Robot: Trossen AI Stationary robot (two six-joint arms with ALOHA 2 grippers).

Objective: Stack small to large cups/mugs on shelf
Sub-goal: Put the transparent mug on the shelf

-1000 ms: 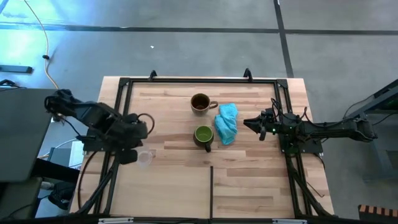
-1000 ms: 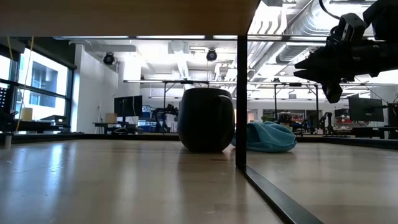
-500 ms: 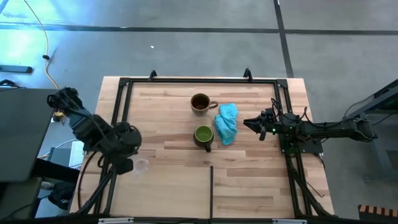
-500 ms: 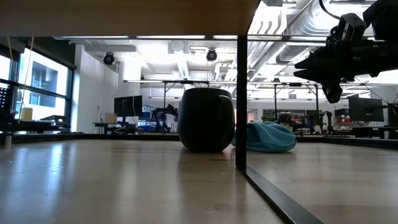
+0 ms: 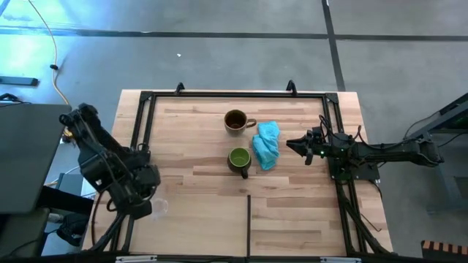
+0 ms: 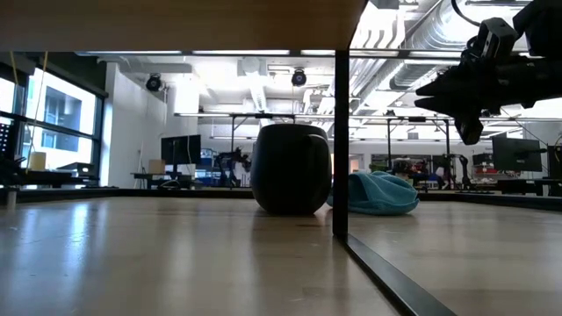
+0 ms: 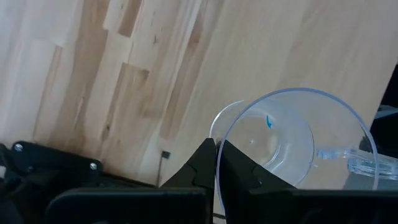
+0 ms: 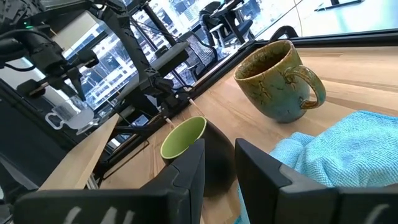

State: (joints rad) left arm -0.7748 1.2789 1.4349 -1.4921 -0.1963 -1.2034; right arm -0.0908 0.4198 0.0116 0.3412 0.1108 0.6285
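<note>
One clear cup (image 5: 156, 207), now nearer table edge.

Robotics lab: exposed ceiling ducts (image 6: 413, 26), monitors (image 6: 180, 147), concrete floor (image 5: 219, 66).

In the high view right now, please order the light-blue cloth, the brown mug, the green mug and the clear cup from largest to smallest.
1. Light-blue cloth, clearly largest.
2. Brown mug and green mug: alike, not ranked.
3. Clear cup, smallest, held by the left gripper at the table's left edge.
</note>
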